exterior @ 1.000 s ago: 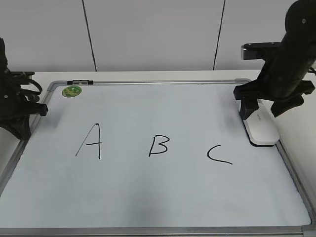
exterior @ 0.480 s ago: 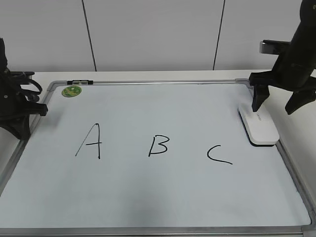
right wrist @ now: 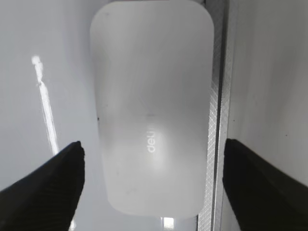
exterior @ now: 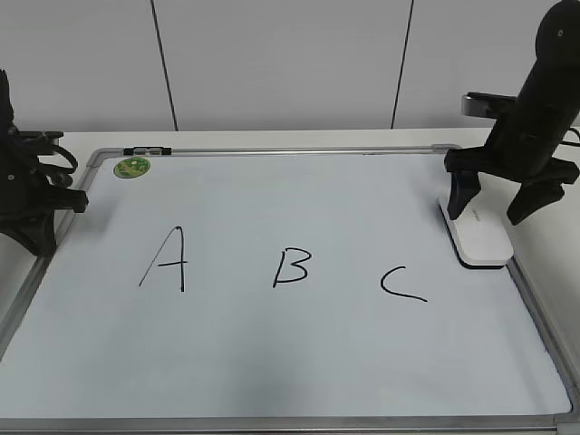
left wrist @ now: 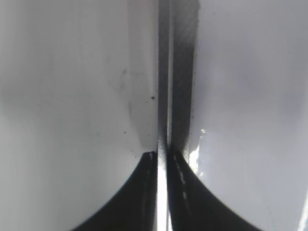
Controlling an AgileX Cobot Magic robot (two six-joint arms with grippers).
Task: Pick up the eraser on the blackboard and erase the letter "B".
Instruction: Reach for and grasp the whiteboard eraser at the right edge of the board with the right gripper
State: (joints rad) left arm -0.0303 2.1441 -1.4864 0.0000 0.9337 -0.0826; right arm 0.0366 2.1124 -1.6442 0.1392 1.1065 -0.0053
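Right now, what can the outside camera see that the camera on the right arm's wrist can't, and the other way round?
Only the exterior view shows the letters A, B and C, the green magnet and the left end effector parked at the board's left edge. Only the right wrist view clearly shows the grey logo on the eraser. Both show the eraser beside the blackboard frame, with the right end effector open and straddling it.
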